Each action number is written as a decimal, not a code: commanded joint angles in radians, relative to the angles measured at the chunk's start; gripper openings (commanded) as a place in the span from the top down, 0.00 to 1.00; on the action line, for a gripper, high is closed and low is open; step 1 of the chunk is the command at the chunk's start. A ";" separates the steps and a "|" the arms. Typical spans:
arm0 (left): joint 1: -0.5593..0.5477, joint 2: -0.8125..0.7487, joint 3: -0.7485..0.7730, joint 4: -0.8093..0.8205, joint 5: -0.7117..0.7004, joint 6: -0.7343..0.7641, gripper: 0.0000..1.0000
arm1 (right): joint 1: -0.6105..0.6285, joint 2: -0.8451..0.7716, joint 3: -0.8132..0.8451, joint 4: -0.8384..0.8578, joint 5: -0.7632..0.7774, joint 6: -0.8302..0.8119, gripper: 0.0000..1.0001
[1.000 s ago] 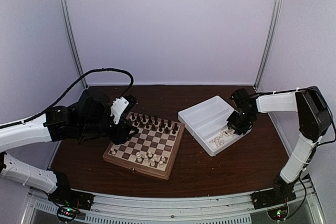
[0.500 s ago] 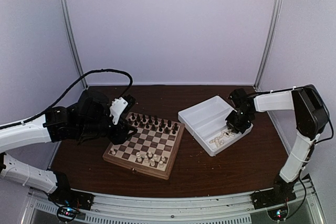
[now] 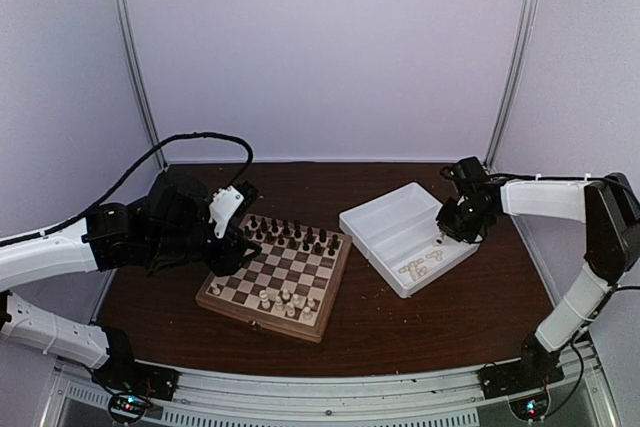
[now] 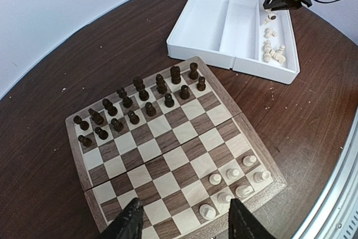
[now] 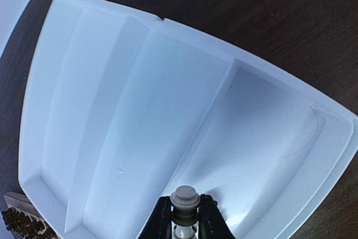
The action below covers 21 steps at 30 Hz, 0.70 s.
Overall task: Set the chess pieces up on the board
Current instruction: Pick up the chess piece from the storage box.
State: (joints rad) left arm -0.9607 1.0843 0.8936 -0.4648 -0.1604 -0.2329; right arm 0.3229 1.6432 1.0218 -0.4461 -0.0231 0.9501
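Note:
The board [image 3: 262, 319] lies at centre-left, with dark pieces [image 3: 290, 234] in its far rows and several cream chess pieces [image 3: 283, 299] on its near right squares. More cream pieces [image 3: 420, 267] lie in the white tray [image 3: 385, 217]. My right gripper [image 3: 443, 237] hangs over the tray's right compartment, shut on one cream piece [image 5: 184, 198], which sits upright between the fingers above the tray floor [image 5: 112, 110]. My left gripper [image 4: 186, 208] is open above the board's near edge [image 4: 246, 124], with nothing between its fingers. It is well above the cream pieces [image 4: 232, 174] there.
The tray's left compartment [image 4: 204, 23] holds nothing. Dark pieces [image 4: 137, 104] fill two rows on the board's far side. Brown tabletop [image 3: 420, 327] surrounds board and tray. White walls with metal posts [image 3: 510, 67] enclose the back.
My right gripper has shut on a cream piece in the tray and risen with it, shifting slightly to the right. The left arm has not moved.

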 commanded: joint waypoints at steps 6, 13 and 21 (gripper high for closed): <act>0.007 0.007 0.025 0.027 0.030 0.002 0.48 | -0.007 -0.165 -0.155 0.256 -0.033 -0.254 0.86; 0.007 0.022 0.025 0.052 0.055 -0.028 0.48 | -0.005 -0.241 -0.233 0.364 -0.132 -0.392 0.86; 0.008 0.053 0.033 0.074 0.092 -0.053 0.48 | -0.007 -0.194 -0.269 0.384 -0.172 -0.369 0.86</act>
State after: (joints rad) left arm -0.9607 1.1229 0.8940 -0.4450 -0.1005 -0.2630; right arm 0.3225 1.4220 0.7719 -0.1123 -0.1612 0.5903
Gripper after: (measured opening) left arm 0.518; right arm 0.158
